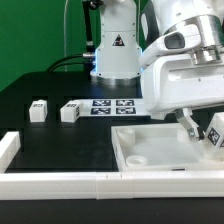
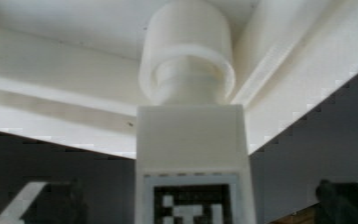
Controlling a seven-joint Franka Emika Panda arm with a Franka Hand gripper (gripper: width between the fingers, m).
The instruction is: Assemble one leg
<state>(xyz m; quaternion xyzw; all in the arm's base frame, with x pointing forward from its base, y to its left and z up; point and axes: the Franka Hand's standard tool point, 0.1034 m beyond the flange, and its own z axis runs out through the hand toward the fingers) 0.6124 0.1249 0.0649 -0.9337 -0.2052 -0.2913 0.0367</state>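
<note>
One leg (image 1: 214, 133), a stubby white post with a tag sticker, stands tilted over the near right corner of the large white panel (image 1: 150, 150). My gripper (image 1: 203, 130) straddles it. In the wrist view the leg (image 2: 194, 120) fills the middle, its rounded end against the panel (image 2: 51, 85). My gripper (image 2: 185, 208) is open: the dark fingers (image 2: 25, 205) stand apart from the leg, with a gap on each side. Two more tagged legs (image 1: 38, 110) (image 1: 70, 112) lie on the black table at the exterior view's left.
The marker board (image 1: 112, 105) lies behind the panel near the robot base (image 1: 115, 55). A low white rail (image 1: 60, 182) runs along the table's front edge, with a short piece (image 1: 8, 148) at the exterior view's left.
</note>
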